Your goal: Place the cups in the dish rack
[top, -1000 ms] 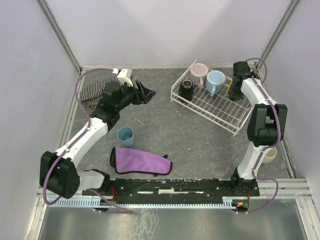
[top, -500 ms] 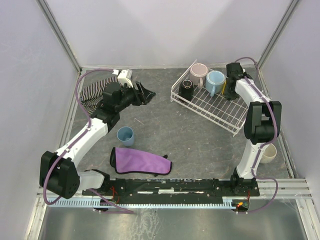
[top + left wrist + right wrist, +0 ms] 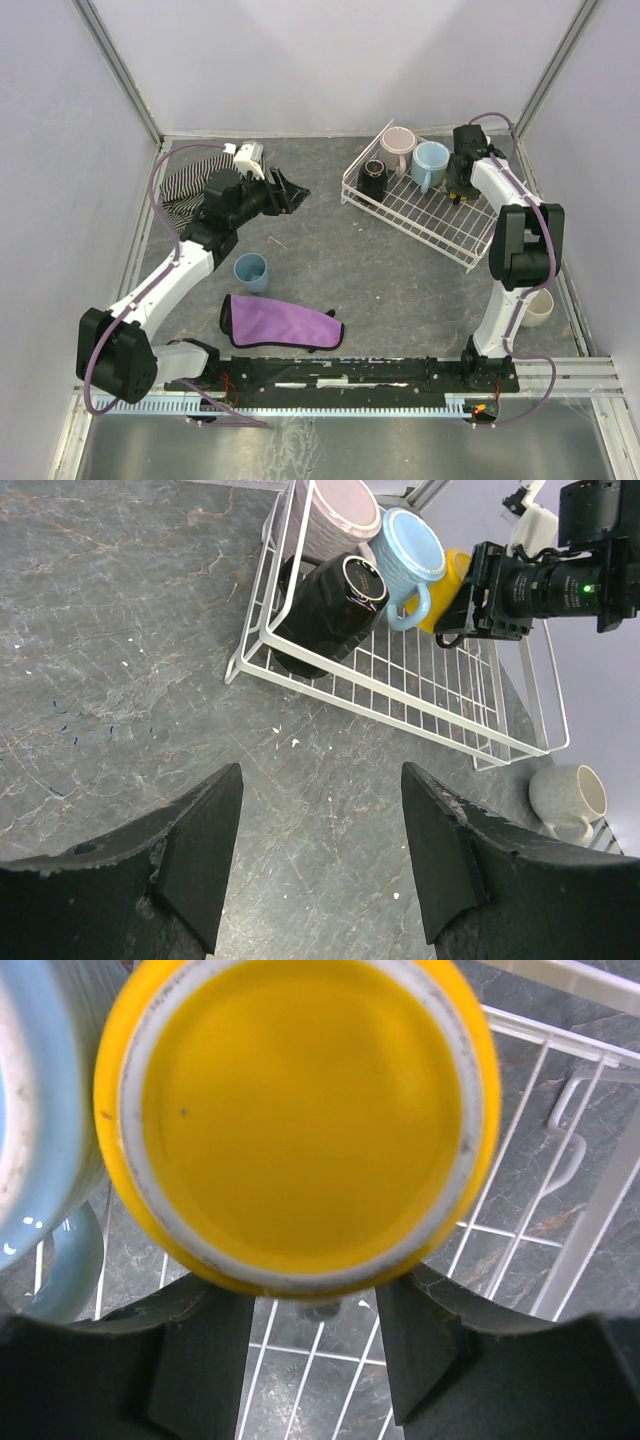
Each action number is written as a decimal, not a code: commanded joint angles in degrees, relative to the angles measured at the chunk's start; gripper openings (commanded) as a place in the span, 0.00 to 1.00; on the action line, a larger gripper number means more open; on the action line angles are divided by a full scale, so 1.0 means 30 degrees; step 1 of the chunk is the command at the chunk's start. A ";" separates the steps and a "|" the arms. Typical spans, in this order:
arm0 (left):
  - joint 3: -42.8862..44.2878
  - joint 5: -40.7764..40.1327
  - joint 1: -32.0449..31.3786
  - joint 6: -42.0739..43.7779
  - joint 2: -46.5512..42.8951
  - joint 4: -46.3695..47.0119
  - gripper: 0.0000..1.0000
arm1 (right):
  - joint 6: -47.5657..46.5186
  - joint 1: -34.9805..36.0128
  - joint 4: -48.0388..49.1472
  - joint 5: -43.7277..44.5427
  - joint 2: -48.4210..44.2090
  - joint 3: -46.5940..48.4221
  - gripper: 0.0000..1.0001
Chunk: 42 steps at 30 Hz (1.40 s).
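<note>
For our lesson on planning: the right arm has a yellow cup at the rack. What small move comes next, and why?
Probably let go of the yellow cup and lift away: the right fingers are opening, and the cup already sits in the dish rack, close beside the light blue cup.

The left arm reaches from the near edge toward the far left part of the bench, elbow low, and its wrist turns the left gripper toward the bench's middle with the jaws spread wide and nothing between them. The right arm rises along the right edge, and its forearm stretches to the far right corner. There the right gripper points downward, its fingers apart and their tips hidden.
</note>
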 commanded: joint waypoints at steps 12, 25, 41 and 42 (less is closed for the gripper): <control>0.0231 0.1036 0.0071 0.0254 -0.1105 -0.3300 0.72 | 0.0746 -0.0207 -0.4945 0.0793 -0.6982 -0.0161 0.66; 0.4221 0.3738 -0.0962 -0.0027 0.3999 -0.3701 0.76 | 0.9222 -0.2423 -1.0473 0.2877 -1.3758 -0.4657 0.85; 0.6382 0.4646 -0.4745 0.1164 0.7697 -0.4603 0.73 | 1.4163 -0.5868 -1.0322 0.4977 -2.1328 -1.2053 0.75; 0.6459 0.4735 -0.4866 0.1205 0.7815 -0.4647 0.73 | 1.4180 -0.6135 -1.0104 0.4965 -2.1393 -1.2430 0.75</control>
